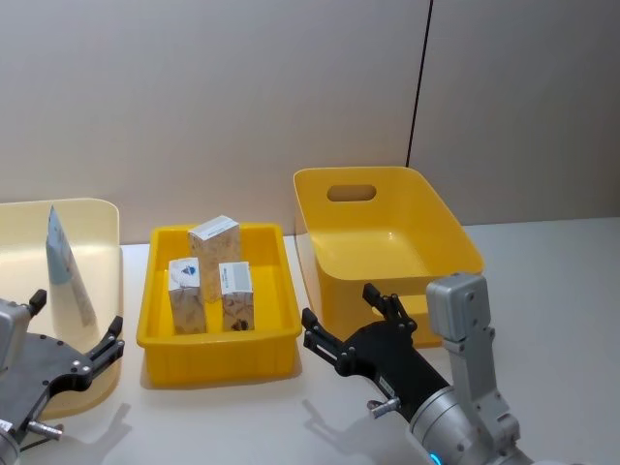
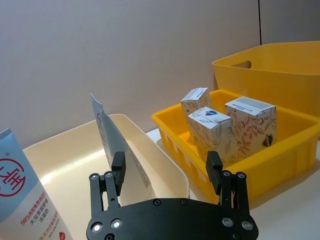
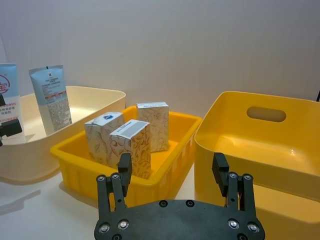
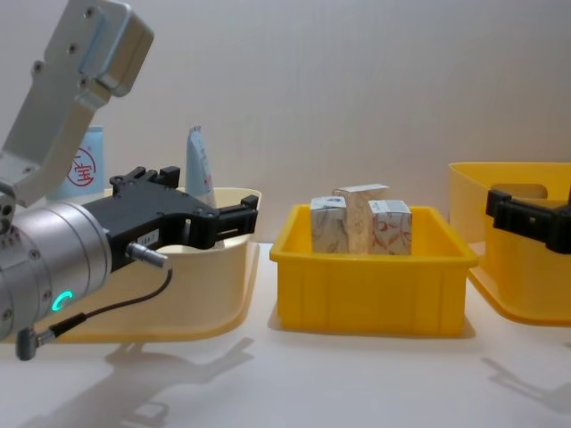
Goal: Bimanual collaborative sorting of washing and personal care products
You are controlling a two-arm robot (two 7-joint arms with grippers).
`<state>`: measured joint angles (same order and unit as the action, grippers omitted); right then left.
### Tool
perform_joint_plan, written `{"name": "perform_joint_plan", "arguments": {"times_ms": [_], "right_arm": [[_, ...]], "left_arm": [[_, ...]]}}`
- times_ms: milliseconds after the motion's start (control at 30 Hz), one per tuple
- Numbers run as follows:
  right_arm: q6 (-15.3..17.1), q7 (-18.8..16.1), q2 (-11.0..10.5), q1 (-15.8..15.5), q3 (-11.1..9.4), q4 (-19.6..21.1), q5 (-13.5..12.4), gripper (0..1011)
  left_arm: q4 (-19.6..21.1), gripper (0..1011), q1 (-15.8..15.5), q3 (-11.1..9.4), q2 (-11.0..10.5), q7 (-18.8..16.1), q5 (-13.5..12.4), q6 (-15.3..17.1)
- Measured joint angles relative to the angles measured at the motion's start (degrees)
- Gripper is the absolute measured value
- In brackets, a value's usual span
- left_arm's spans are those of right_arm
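Three cartons (image 1: 214, 242) binned, two tubes in the tray, and both of my pincers released with nothing in them.

From the chest view I lose the lower halves of the cartons behind the wall of the shallow yellow bin (image 1: 218, 351), and their print is too small for me to read. I count three standing upright close together, one behind and two in front. The pale-blue tube (image 1: 68, 260) leans in the cream tray (image 1: 105, 215), and the red-logo tube (image 2: 24, 200) beside it is cut off at the left wrist view's edge. That makes two tubes. The left pincer (image 2: 166, 164) hangs before the tray, fingers spread. The right pincer (image 3: 172, 162) hangs spread before the tall yellow bin (image 1: 455, 242). There are two yellow bins and one tray on the counter (image 1: 242, 417).
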<state>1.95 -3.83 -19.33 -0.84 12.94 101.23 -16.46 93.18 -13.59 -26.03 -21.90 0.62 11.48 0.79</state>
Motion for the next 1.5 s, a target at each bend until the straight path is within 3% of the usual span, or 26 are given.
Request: {"name": "perform_joint_plan", "arguments": {"times_ms": [1500], "right_arm": [[0.0, 0.0, 0.0, 0.0, 0.0, 0.0, 0.0, 1001]], "left_arm": [[0.0, 1002, 0.0, 0.0, 0.0, 0.0, 0.0, 0.0]]}}
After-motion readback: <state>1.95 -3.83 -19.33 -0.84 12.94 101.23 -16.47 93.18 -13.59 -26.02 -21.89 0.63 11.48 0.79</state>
